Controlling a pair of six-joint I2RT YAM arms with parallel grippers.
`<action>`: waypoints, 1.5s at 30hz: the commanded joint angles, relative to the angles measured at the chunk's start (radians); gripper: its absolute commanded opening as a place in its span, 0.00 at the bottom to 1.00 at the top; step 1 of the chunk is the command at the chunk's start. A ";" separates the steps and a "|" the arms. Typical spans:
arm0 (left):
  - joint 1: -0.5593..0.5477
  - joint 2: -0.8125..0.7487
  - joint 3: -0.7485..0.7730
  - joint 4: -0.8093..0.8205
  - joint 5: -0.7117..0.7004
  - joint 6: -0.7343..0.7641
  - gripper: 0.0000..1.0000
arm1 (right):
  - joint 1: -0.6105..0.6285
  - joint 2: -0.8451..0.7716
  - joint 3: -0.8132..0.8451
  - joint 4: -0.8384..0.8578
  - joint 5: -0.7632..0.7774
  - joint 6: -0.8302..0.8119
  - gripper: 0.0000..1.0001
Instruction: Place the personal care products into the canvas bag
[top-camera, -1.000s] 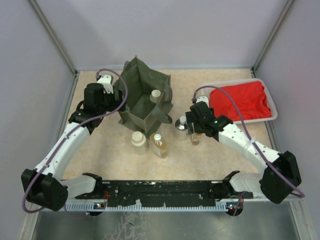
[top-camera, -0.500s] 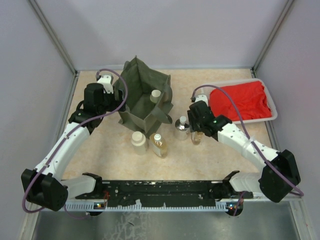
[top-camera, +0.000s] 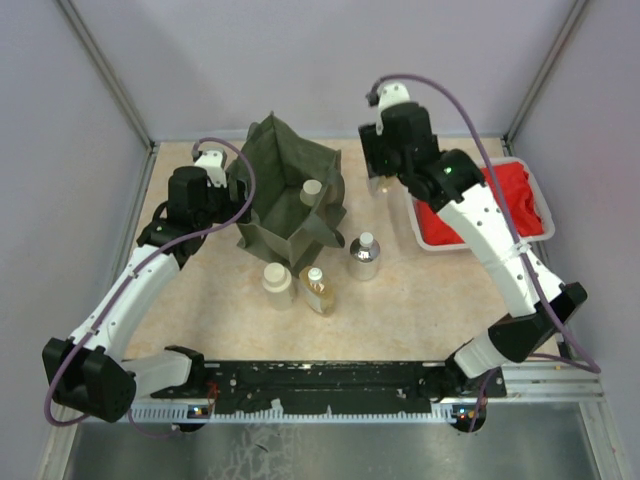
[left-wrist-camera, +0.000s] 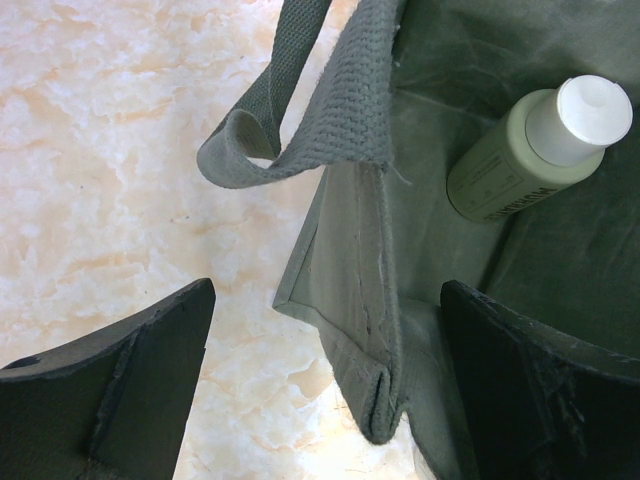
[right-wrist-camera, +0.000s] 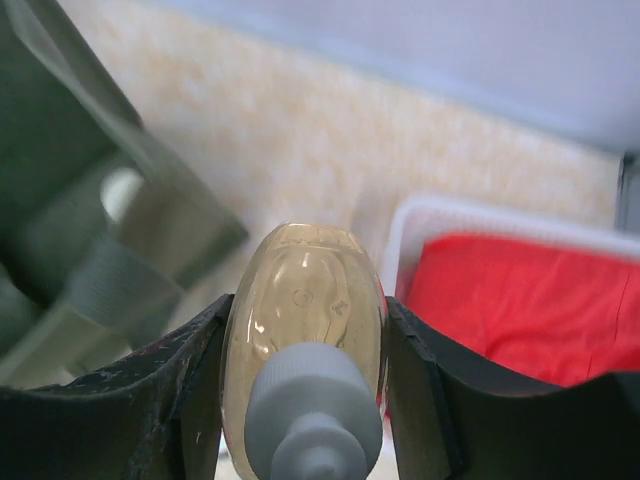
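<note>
My right gripper (right-wrist-camera: 307, 312) is closed around the clear oval bottle of amber liquid with a white cap (right-wrist-camera: 300, 270), up in the air at 2 o'clock from the dark olive-green canvas bag (top-camera: 290, 205). My left gripper (left-wrist-camera: 328, 290) stands wide, with one finger on each side of the bag's wall at 9 o'clock. A pale greenish-beige bottle (left-wrist-camera: 510, 160) lies inside the bag. A cream-capped beige bottle (top-camera: 277, 281), a small amber bottle (top-camera: 318, 291) and a silvery bottle (top-camera: 364, 257) stand on the table between 5 and 6 o'clock.

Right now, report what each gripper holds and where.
Right gripper clamps the amber bottle by its body's sides. Left gripper holds nothing, open astride the canvas bag wall.
</note>
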 joint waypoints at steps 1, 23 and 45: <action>0.002 0.006 -0.018 -0.027 -0.001 0.016 1.00 | 0.004 0.059 0.333 0.081 -0.044 -0.133 0.00; 0.002 -0.007 -0.019 -0.044 -0.011 0.015 1.00 | 0.030 0.298 0.516 0.594 -0.737 -0.033 0.00; 0.001 -0.047 -0.035 -0.028 0.005 0.025 1.00 | 0.082 0.652 0.582 0.701 -0.725 -0.038 0.00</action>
